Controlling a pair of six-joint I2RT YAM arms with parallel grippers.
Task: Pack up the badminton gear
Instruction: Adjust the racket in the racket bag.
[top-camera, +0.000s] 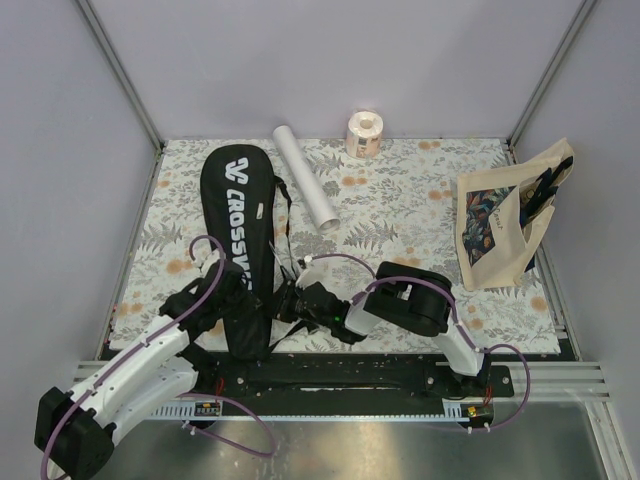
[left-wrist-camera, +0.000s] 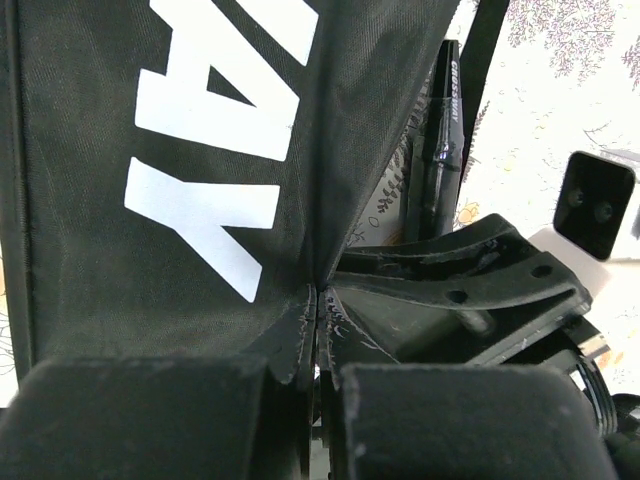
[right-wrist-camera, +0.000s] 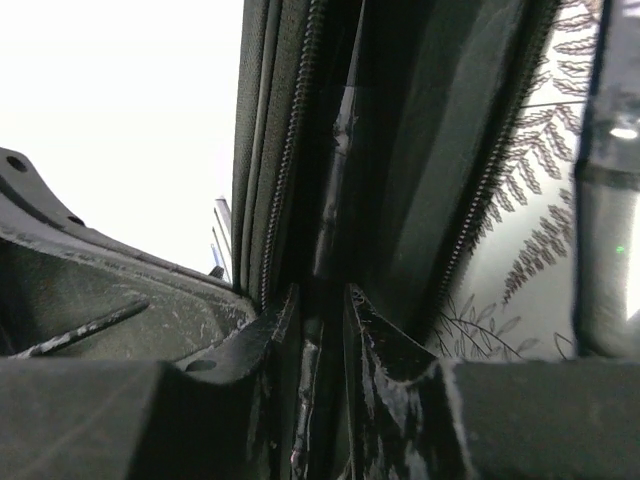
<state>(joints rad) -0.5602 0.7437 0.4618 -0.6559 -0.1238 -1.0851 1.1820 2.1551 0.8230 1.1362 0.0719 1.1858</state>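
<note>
The long black racket bag (top-camera: 238, 215), lettered "CROSSWAY", lies lengthwise at the left of the table. My left gripper (top-camera: 237, 297) is shut on a fold of its fabric, shown in the left wrist view (left-wrist-camera: 317, 298) below the white letters (left-wrist-camera: 215, 215). My right gripper (top-camera: 291, 301) is at the bag's right edge. Its jaws (right-wrist-camera: 322, 300) are nearly closed on a thin dark fold between the two zip lines (right-wrist-camera: 288, 160). One black racket handle (left-wrist-camera: 444, 130) lies beside the bag and also shows in the right wrist view (right-wrist-camera: 608, 200). The racket heads are hidden. The white tube (top-camera: 306, 188) lies to the right of the bag's head.
A pinkish paper roll (top-camera: 364, 133) stands at the back edge. A beige tote bag (top-camera: 508, 215) with colourful print leans at the right wall. The bag's black strap (top-camera: 285, 215) loops between bag and tube. The flowered table cloth (top-camera: 400, 210) covers the table.
</note>
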